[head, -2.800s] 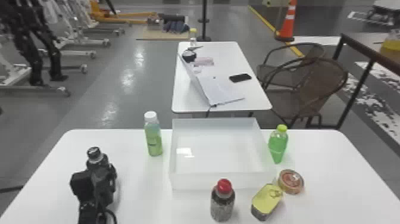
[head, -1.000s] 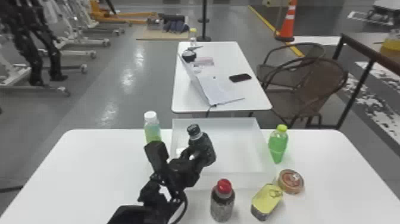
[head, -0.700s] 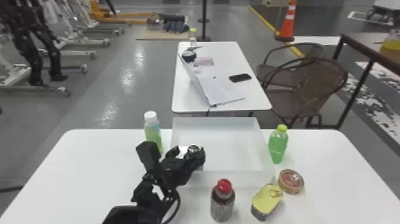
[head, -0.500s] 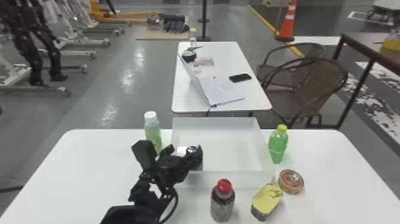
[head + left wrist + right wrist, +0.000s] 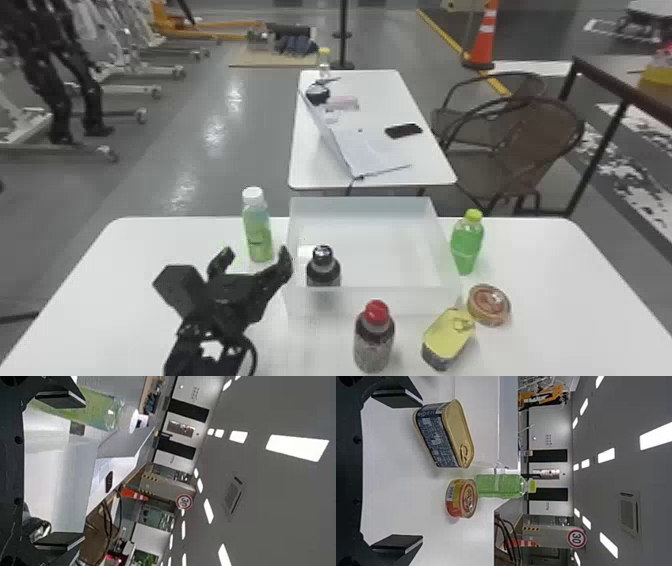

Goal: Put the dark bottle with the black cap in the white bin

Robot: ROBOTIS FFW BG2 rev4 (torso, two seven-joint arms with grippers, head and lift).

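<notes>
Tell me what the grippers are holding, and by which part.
Nothing is held: the left gripper and the right gripper are open and empty.

The dark bottle (image 5: 323, 274) stands upright inside the white bin (image 5: 385, 250), in the corner nearest the robot on its left side. It has a shiny black cap (image 5: 322, 254), rounded shoulders and a greyish band below them; its lower part is blurred behind the bin's near wall. Whether it touches the walls cannot be told. The bin is a rectangular, open-topped box with straight, slightly see-through walls, sitting level on the white tabletop (image 5: 145, 280), around its middle.
</notes>
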